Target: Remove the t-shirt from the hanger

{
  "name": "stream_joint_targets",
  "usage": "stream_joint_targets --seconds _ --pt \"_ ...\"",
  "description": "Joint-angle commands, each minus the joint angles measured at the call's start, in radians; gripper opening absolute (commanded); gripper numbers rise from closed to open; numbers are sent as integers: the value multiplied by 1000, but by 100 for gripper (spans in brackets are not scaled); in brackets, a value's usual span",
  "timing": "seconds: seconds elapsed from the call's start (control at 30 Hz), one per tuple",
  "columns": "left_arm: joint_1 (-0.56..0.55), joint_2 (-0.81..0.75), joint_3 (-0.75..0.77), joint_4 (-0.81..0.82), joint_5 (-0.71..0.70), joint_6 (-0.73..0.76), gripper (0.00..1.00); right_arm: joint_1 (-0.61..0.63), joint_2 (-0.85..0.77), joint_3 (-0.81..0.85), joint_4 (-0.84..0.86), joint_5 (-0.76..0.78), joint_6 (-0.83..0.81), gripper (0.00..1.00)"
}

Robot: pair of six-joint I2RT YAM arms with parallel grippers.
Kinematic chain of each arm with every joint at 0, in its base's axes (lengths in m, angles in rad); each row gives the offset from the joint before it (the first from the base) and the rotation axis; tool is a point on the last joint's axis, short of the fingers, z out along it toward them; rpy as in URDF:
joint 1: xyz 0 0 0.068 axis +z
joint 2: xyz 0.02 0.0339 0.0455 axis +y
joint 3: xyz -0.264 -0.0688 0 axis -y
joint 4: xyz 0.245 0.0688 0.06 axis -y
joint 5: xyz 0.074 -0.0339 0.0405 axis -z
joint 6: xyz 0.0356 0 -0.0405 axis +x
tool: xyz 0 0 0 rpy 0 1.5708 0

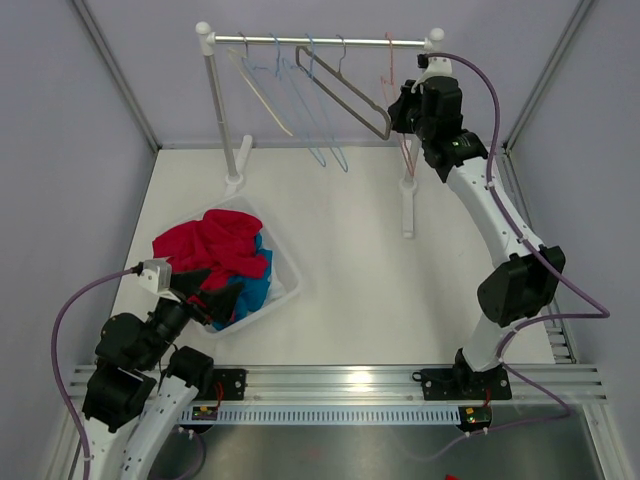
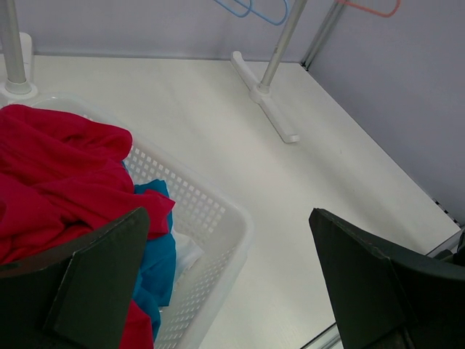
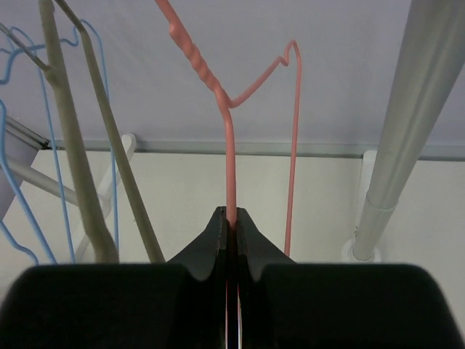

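A bare pink wire hanger [image 1: 389,66] [image 3: 229,145] hangs at the right end of the rack rod [image 1: 320,40]. My right gripper [image 1: 400,102] [image 3: 231,218] is shut on its thin wire, jaws pressed together around it. A red t-shirt [image 1: 215,245] [image 2: 58,174] lies crumpled in the white basket [image 1: 288,268] [image 2: 218,218], on top of a blue garment [image 1: 258,285] [image 2: 156,262]. My left gripper [image 1: 222,300] [image 2: 229,283] hovers over the basket's near side, open wide with nothing between its fingers.
More bare hangers hang on the rod: a dark grey one [image 1: 345,95], blue wire ones [image 1: 310,100] [image 3: 51,160] and a beige one [image 1: 262,95] [image 3: 73,160]. The rack's posts [image 1: 222,110] [image 3: 414,145] stand on white feet [image 1: 408,205] [image 2: 269,109]. Walls close in the sides.
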Motion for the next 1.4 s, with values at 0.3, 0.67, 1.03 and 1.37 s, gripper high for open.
stream_joint_targets --seconds 0.3,0.67,1.03,1.37 --pt "34 21 -2 42 18 15 99 -10 -256 -193 115 25 55 84" --pt "41 47 -2 40 18 10 99 -11 -965 -920 195 32 224 100" --pt "43 47 -2 37 -13 4 99 -11 -1617 -1221 -95 -26 336 100" --pt "43 29 -7 32 -47 -5 99 -11 -1818 -1203 -247 72 337 99"
